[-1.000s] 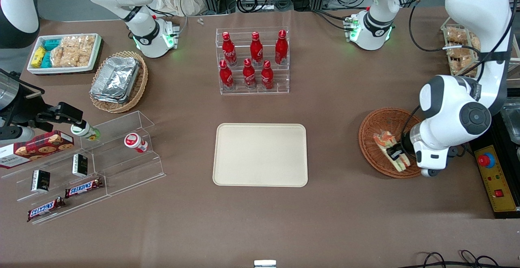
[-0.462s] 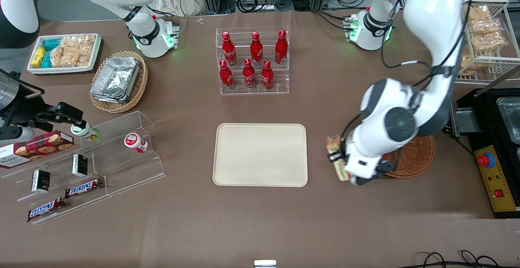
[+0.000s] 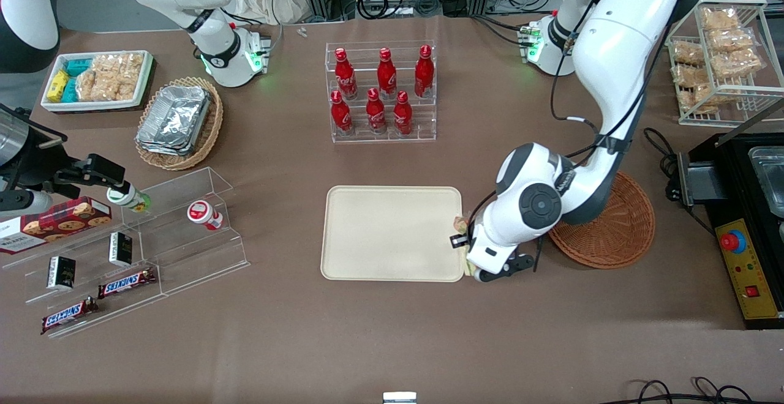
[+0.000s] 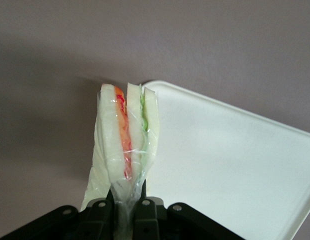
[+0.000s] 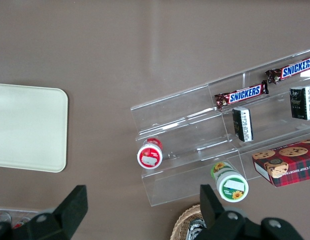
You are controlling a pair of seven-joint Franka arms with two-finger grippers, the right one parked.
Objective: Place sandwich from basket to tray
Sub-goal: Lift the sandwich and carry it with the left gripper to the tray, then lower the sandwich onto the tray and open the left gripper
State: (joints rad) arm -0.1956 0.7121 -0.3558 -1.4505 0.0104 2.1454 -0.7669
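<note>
The gripper [image 4: 126, 207] has its two fingers pinched tight on the wrapped end of the sandwich [image 4: 124, 135], so the sandwich hangs in the air and touches nothing else. It is right at the edge of the tray [image 3: 392, 233], at the end nearest the basket [image 3: 612, 232], half over the tray's corner and half over the brown table [image 3: 392, 330]. The basket now has nothing in it. This looks like the carrying step, almost done. Next the arm probably needs to slide farther over the middle of the tray, go down low, and then let go.
</note>
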